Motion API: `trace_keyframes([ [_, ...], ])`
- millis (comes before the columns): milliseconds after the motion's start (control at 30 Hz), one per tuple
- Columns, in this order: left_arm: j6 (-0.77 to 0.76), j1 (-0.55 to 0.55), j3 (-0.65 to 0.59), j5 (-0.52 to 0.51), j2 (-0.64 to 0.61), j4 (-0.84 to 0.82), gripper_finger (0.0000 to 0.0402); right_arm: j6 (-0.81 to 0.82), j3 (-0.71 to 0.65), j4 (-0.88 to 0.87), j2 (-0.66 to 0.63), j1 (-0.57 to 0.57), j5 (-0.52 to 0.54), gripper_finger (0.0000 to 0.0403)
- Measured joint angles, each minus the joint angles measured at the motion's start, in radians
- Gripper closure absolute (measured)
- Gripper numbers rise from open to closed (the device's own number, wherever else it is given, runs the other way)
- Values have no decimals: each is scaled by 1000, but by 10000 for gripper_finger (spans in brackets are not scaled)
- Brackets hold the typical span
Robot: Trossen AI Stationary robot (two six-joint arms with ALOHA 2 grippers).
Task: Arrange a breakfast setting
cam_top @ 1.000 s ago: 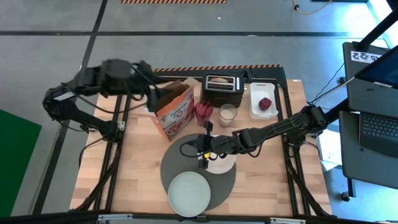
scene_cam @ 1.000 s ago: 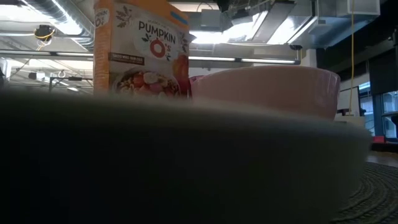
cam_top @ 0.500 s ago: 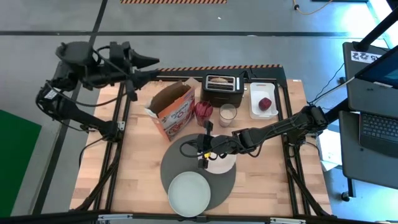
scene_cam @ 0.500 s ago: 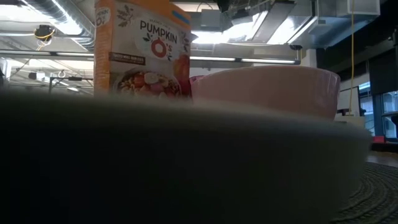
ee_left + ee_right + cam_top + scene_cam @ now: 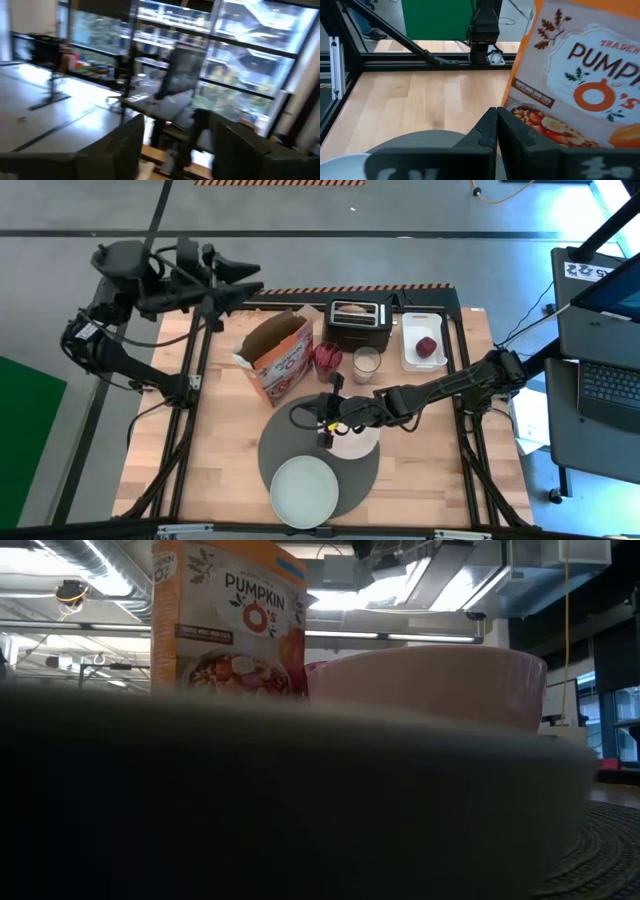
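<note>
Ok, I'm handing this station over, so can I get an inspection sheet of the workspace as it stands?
Surface: wooden table, bare at the left.
Job's things: green plate and white bowl on the grey placemat; spoon not made out.
Clutter: cereal box, toaster, cup, red item, white tray.
Grippers: right gripper shut over the placemat by the bowl; left gripper raised past the table's far left corner, fingers apart, empty.
Cables: yellow cord on the floor.
Surroundings: laptop on a side stand.
</note>
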Motion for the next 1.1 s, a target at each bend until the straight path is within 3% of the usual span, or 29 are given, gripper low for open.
trace_keyframes([
  [300,-6,114,0,-310,10,-107,42,-55,0,19,-60,0,108,388],
  [400,-3,133,0,-286,-9,-190,22,-115,0,22,-86,0,110,388],
  [567,-18,130,0,-276,-91,-382,27,-192,-28,65,-127,-1,75,388],
  [833,-302,99,-22,-253,-234,-780,32,-277,-272,292,-296,-10,-27,388],
  [933,-454,75,-96,-221,-305,-814,33,-255,-399,341,-418,-36,-95,388],
  [1100,-586,45,-320,-74,-413,-780,33,-248,-582,459,-622,-74,-119,388],
])
